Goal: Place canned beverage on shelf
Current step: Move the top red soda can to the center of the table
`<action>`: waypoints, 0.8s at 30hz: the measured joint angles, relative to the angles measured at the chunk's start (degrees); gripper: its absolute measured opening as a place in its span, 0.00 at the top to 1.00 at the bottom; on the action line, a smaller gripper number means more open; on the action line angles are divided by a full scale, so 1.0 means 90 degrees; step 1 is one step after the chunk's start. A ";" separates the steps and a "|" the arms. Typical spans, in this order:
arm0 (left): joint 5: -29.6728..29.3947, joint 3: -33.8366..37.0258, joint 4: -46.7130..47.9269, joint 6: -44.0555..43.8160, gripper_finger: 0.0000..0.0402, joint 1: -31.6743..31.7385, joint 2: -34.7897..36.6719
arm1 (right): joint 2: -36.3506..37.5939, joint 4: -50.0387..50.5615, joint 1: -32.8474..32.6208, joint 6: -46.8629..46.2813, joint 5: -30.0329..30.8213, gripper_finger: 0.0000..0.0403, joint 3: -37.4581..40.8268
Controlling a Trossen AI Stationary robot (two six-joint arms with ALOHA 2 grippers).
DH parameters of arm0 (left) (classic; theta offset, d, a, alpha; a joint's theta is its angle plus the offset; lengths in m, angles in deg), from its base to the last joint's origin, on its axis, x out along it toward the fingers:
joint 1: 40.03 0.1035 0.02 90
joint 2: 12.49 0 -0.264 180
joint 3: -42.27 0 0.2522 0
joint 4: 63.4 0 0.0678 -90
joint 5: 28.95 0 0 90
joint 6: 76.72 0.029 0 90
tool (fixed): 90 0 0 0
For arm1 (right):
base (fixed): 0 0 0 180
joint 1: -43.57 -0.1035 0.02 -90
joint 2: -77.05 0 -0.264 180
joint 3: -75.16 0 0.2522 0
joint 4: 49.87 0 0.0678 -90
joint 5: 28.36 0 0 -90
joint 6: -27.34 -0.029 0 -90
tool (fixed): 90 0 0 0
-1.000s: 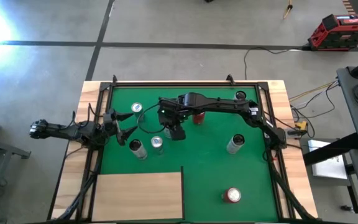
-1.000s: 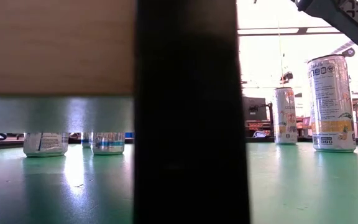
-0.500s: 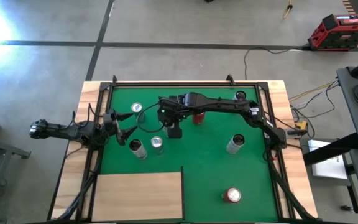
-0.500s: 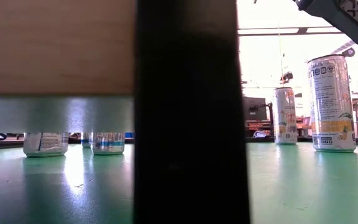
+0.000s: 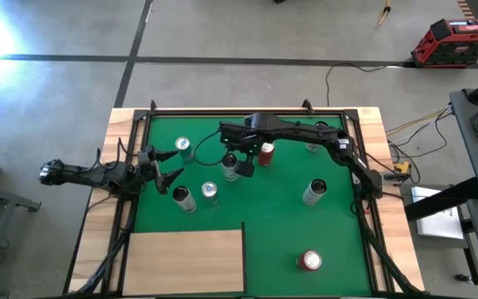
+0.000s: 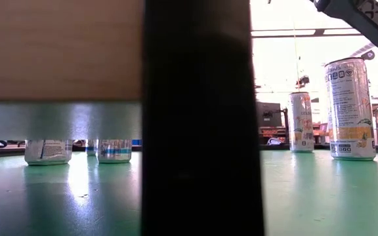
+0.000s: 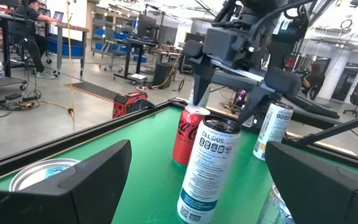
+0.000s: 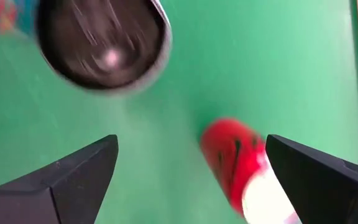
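The right gripper hangs over the middle of the green mat, fingers spread wide with nothing between them, right above a silver can beside a red can. Its wrist view is pretty smeared: just a blurry can top and a red blob. The left gripper waits at the left edge, fingers apart and empty. The shelf sits bare at the near-left corner. In the low view, it and a dark post block part of the view.

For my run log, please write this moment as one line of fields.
left gripper: open, waiting at table's left edge | right gripper: jaws open, empty, above the cans at mid-table | shelf: no can on it
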State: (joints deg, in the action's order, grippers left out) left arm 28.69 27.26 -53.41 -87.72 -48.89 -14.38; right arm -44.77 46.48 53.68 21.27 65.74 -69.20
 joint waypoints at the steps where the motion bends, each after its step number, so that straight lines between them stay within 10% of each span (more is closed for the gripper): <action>1: -0.0001 0.0000 0.0002 0.0000 0.12 -0.0001 0.0000 | 0.0021 0.0167 0.0034 -0.0037 0.0002 0.01 -0.0003; 24: 0.0000 0.0000 0.0000 0.0000 0.12 0.0002 0.0000 | 0.0177 0.0822 0.1621 -0.1623 -0.0504 0.01 0.0178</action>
State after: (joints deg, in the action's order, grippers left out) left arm 28.69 27.26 -53.41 -87.72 -48.87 -14.38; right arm -43.17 53.88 68.27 6.66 61.20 -67.60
